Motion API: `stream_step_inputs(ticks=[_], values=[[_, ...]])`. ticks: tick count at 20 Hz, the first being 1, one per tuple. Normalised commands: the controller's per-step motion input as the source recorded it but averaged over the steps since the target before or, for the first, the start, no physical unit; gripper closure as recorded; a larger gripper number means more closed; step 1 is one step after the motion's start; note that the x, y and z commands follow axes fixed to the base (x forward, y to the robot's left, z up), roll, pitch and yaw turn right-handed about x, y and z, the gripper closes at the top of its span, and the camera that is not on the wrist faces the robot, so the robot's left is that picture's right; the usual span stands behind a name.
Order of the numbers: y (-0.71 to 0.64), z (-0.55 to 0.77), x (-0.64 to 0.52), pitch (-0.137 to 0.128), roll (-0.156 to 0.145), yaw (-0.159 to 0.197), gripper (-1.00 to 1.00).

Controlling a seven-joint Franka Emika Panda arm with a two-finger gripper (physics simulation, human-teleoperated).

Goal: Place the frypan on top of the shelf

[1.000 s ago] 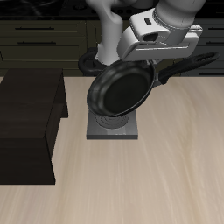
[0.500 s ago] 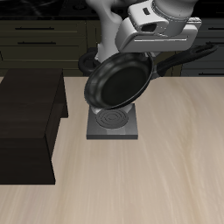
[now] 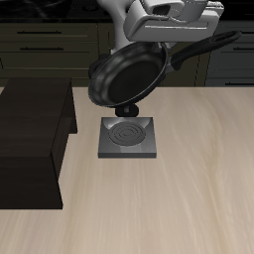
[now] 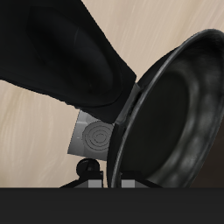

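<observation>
We see the frypan (image 3: 125,77) held in the air, tilted, its bowl hanging below and ahead of the claw (image 3: 177,45) and clear of the surface (image 3: 189,179). The long handle (image 3: 203,48) runs up and away from the claw, which is clamped on the rim near it. In the wrist view the frypan rim (image 4: 144,96) and bowl fill the right side. The grey burner plate (image 3: 130,137) lies on the surface beneath the pan, not touching it. The shelf (image 3: 30,139) stands well apart from the claw, its flat top bare.
</observation>
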Motion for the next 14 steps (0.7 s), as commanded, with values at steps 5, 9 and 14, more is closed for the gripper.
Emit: stream_step_inputs(ticks=[5,9,14], values=[[-0.28,0.26,-0.09,-0.037,-0.045,-0.003,1.00],[-0.37,0.21,-0.04,-0.027,-0.072,0.008,1.00],[-0.38,0.12,0.05,-0.013,-0.077,-0.018,1.00]])
